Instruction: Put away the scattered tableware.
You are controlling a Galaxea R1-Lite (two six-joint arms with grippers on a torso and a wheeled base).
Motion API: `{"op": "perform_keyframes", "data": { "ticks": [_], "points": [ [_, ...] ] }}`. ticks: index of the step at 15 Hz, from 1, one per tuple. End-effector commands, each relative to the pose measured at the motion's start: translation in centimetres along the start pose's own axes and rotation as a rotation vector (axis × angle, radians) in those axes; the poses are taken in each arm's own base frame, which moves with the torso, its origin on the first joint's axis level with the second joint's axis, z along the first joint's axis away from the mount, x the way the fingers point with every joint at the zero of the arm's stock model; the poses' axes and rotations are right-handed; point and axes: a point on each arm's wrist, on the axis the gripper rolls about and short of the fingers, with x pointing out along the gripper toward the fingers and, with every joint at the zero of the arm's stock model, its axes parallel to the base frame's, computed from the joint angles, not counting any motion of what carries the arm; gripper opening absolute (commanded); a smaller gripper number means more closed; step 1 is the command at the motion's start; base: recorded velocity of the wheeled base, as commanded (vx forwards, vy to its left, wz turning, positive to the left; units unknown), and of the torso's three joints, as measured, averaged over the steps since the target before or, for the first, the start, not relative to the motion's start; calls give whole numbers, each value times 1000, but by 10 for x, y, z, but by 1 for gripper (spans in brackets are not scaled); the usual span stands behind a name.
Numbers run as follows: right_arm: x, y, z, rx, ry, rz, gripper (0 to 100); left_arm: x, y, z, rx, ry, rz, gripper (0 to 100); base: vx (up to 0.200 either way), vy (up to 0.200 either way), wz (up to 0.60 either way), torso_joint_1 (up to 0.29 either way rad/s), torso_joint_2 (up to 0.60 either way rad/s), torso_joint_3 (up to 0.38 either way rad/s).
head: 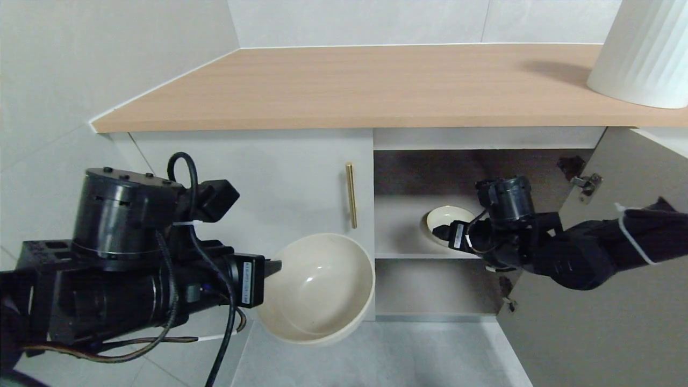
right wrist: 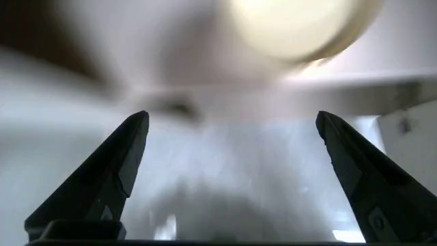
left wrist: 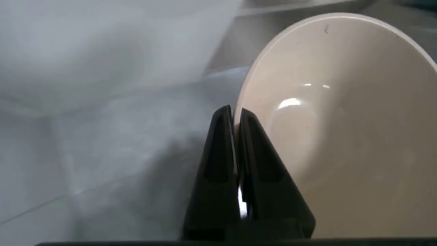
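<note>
Left tool (head: 272,265) in the head view sits at about seven o'clock of the picture, its fingers pinched together on the rim of the large bowl (head: 317,287). This cream bowl hangs tilted in the air above the grey floor (head: 408,355), in front of the shut cabinet door (head: 269,183), at seven o'clock from the gold handle (head: 351,195). Inside the bowl is plain glossy glaze with a light spot. At three o'clock from the handle the cabinet (head: 484,138) stands open. On its shelf (head: 398,226) rests the small bowl (head: 439,216), upright. The right tool (head: 436,232) is at the shelf's front edge, just before that bowl, at its six o'clock. On the wooden tabletop (head: 349,86) at two o'clock stands a white ribbed vessel (head: 645,54).

From the left wrist, the left tool (left wrist: 237,164) is clamped on the large bowl (left wrist: 341,123): one finger inside the rim, one outside, with smooth glaze and two highlights within.

From the right wrist, the right tool (right wrist: 232,171) has its fingers (right wrist: 123,164) spread wide apart, holding nothing. The small bowl (right wrist: 300,27) lies beyond them on the shelf, blurred, so what is in it cannot be told.
</note>
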Motion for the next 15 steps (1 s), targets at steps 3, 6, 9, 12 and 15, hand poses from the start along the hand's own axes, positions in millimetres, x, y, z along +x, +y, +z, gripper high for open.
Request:
{"op": "perform_keyframes", "data": {
  "ticks": [3, 6, 9, 12, 15],
  "points": [
    [-119, 22, 3, -186, 20, 267, 100, 46, -18, -34, 101, 86, 82, 0, 0, 0, 0, 0, 0, 0],
    [-146, 33, -16, -300, 142, 348, 100, 50, -27, -40, 150, 76, 74, 0, 0, 0, 0, 0, 0, 0],
    [-141, 40, -30, -351, 208, 347, 100, 46, -33, -39, 152, 24, 40, 0, 0, 0, 0, 0, 0, 0],
    [-127, 47, -43, -375, 250, 325, 100, 43, -40, -43, 171, -19, 1, 0, 0, 0, 0, 0, 0, 0],
    [-115, 55, -51, -362, 272, 297, 100, 41, -44, -47, 209, -27, -18, 0, 0, 0, 0, 0, 0, 0]
  ]
}}
